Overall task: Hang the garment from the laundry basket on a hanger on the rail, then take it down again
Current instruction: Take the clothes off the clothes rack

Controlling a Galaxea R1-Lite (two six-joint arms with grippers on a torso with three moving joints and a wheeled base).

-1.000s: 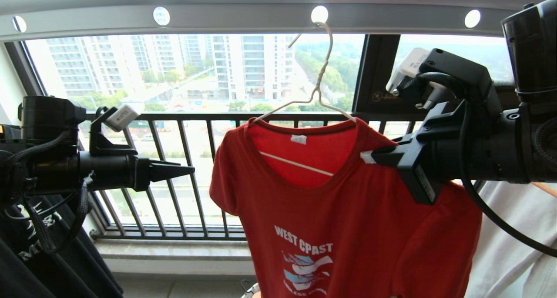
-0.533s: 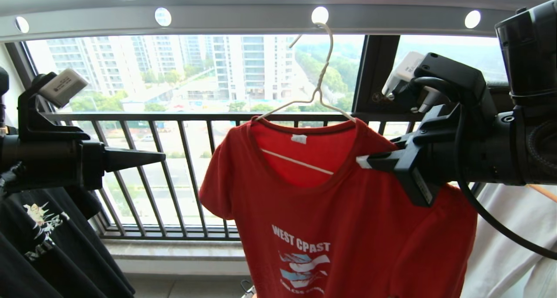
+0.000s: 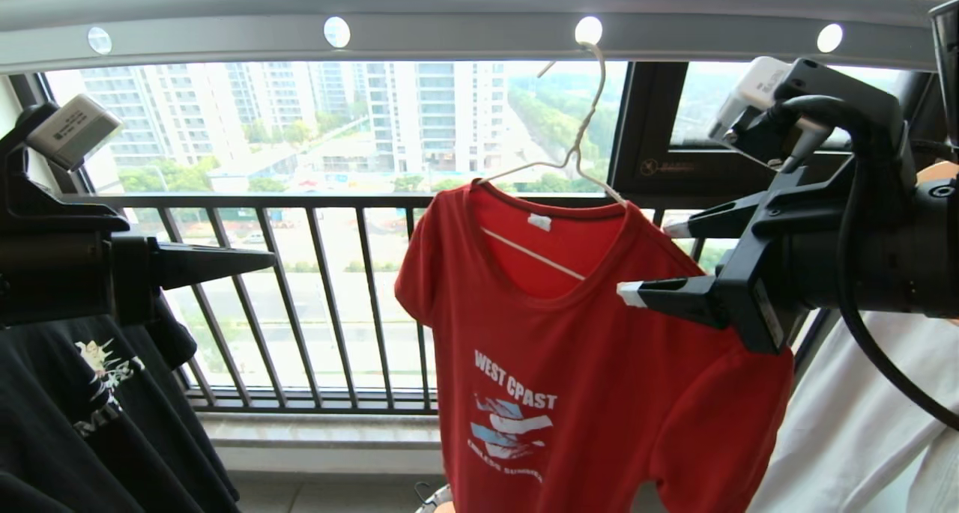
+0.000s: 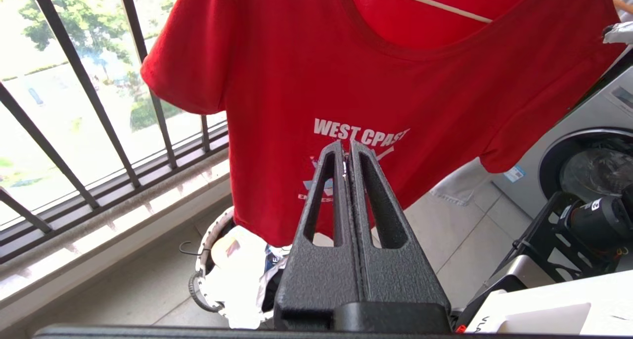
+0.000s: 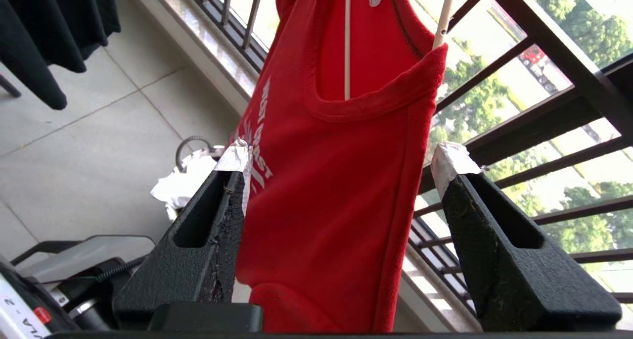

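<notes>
The red garment (image 3: pixel 599 378) hangs on the cream wire hanger (image 3: pixel 581 135), whose hook sits in a hole of the grey rail (image 3: pixel 449 19). My right gripper (image 3: pixel 659 262) is open, its taped fingers either side of the garment's shoulder (image 5: pixel 336 190) without pinching it. The hanger's wire (image 5: pixel 346 42) shows inside the neck opening. My left gripper (image 3: pixel 273 257) is shut and empty, out to the left and apart from the garment (image 4: pixel 296 72). The laundry basket (image 4: pixel 198 289) stands on the floor below, holding white cloth.
A black T-shirt (image 3: pixel 90 408) hangs at the left and a white shirt (image 3: pixel 861 423) at the right. The black barred window railing (image 3: pixel 337 288) runs behind. A washing machine (image 4: pixel 593 131) stands to one side.
My right gripper has opened and let go of the garment's shoulder. The left arm has drawn back to the left. Rail, hanger and garment have shifted to the right.
</notes>
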